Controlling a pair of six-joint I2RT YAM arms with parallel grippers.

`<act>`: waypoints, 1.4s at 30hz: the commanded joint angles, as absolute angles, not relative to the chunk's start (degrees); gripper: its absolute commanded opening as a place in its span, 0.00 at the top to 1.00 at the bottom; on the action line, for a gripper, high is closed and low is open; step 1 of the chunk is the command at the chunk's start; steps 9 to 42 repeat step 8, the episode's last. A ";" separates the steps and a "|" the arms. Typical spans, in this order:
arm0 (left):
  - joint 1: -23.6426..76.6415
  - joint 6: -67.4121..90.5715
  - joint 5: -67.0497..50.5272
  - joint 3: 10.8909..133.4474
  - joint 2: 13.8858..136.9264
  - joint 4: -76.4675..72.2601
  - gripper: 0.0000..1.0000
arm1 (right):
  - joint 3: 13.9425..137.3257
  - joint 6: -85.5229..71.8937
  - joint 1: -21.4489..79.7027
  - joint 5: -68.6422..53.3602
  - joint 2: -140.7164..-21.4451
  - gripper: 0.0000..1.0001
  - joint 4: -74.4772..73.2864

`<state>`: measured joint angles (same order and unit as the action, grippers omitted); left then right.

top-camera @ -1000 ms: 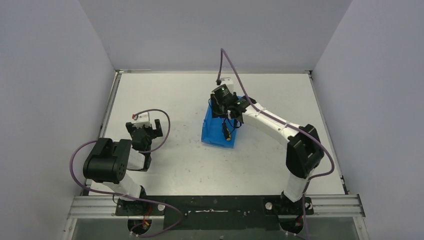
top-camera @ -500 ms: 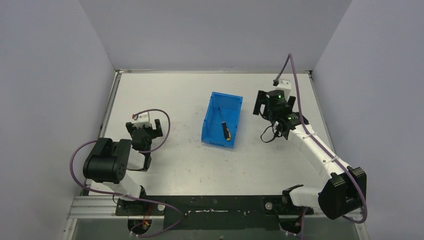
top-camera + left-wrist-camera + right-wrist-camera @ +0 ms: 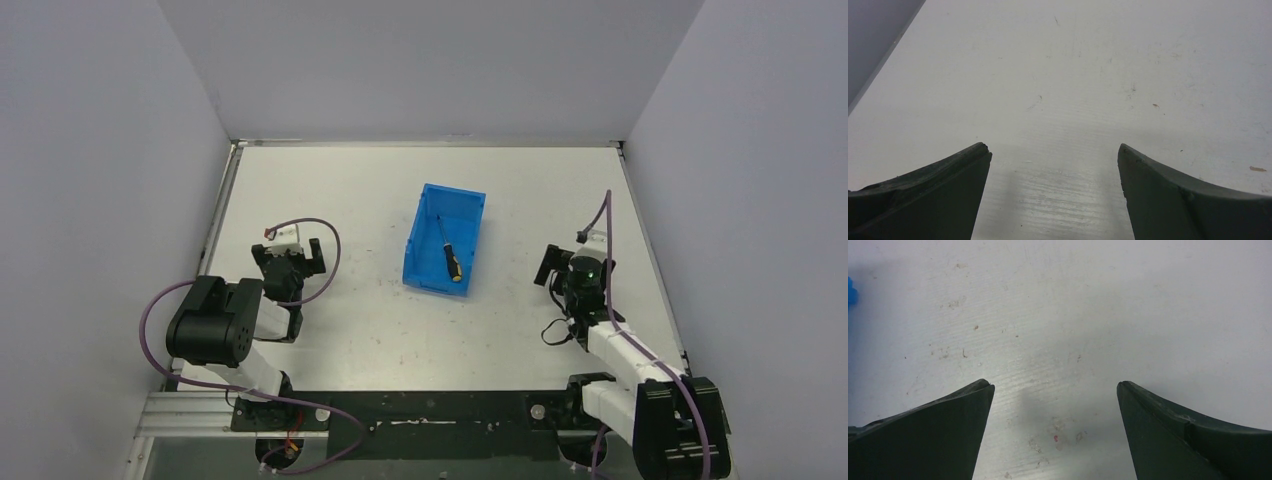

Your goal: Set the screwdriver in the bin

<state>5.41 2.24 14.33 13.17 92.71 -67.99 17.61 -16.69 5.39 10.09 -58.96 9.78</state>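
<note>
**A:** Where is the screwdriver [image 3: 447, 250]?

**B:** It lies loose inside the bin [image 3: 414, 262], mid-frame, with its handle toward the bottom edge.

**A:** And the right gripper [image 3: 1054, 385]?

**B:** It has swung away from over the bin to the lower right. Its fingers are spread wide with nothing between them, only bare table [image 3: 1098, 300] below.

**A:** The left gripper [image 3: 1053, 146]?

**B:** Unmoved at centre left, equally wide and empty. I judge the task done.
</note>
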 commanded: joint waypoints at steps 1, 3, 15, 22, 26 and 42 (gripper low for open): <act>5.10 1.82 13.89 14.44 92.42 -69.82 0.03 | 16.36 -13.44 4.75 7.96 -56.84 0.00 27.10; 5.10 1.77 13.89 14.41 92.41 -69.79 0.03 | 15.93 -13.03 4.75 7.34 -56.49 0.00 27.83; 5.10 1.76 13.89 14.33 92.29 -69.89 0.03 | 15.73 -12.97 4.75 7.23 -56.34 0.00 28.12; 5.10 1.76 13.89 14.33 92.29 -69.89 0.03 | 15.73 -12.97 4.75 7.23 -56.34 0.00 28.12; 5.10 1.76 13.89 14.33 92.29 -69.89 0.03 | 15.73 -12.97 4.75 7.23 -56.34 0.00 28.12; 5.10 1.76 13.89 14.33 92.29 -69.89 0.03 | 15.73 -12.97 4.75 7.23 -56.34 0.00 28.12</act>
